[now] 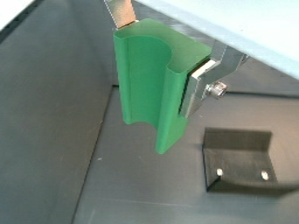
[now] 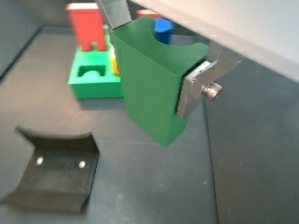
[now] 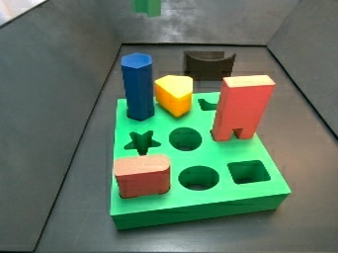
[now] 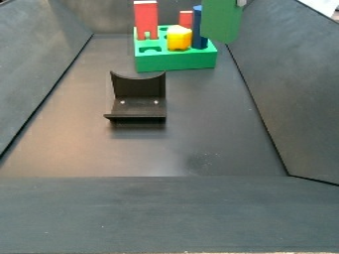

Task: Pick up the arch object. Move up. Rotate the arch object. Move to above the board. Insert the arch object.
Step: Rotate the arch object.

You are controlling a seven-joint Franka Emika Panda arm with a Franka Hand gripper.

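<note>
My gripper (image 1: 162,54) is shut on the arch object (image 1: 152,87), a mid-green block with a curved groove along one side. One silver finger (image 1: 200,85) presses its side and the other finger (image 1: 121,12) shows at the opposite face. Both wrist views show the arch object (image 2: 152,87) hanging in the air well above the dark floor. In a side view it (image 4: 220,20) hangs beside the board (image 4: 176,58), toward the right wall. Only its lower tip (image 3: 148,6) shows beyond the board (image 3: 199,212) in a side view, where the gripper is out of view.
The board carries a tall red block (image 3: 244,107), a blue prism (image 3: 137,84), a yellow piece (image 3: 175,94) and a low red block (image 3: 141,176). A black bracket (image 3: 205,64) stands behind it. The fixture (image 4: 137,96) sits on the floor mid-bin. Sloped grey walls enclose both sides.
</note>
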